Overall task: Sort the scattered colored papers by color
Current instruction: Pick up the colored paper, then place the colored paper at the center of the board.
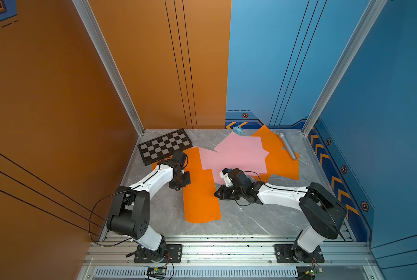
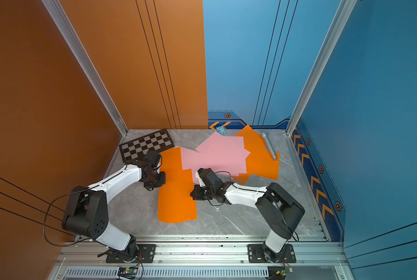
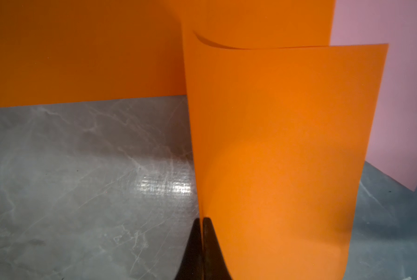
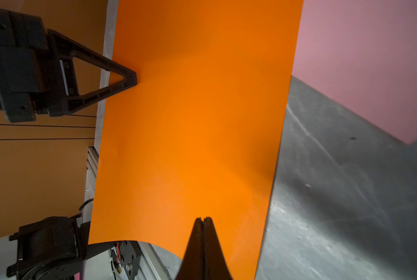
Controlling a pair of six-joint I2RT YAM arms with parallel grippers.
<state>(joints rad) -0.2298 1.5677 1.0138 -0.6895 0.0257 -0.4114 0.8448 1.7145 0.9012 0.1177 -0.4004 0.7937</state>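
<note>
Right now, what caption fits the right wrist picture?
Right gripper is closed on nothing while left gripper pinches one orange paper above the grey table.

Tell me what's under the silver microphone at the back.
The microphone's handle end rests on an orange paper; its head end lies over the grey table. Whatever is beneath that paper is covered.

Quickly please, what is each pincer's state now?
Left pincer: closed, holding the orange sheet.
Right pincer: closed, holding nothing.
</note>
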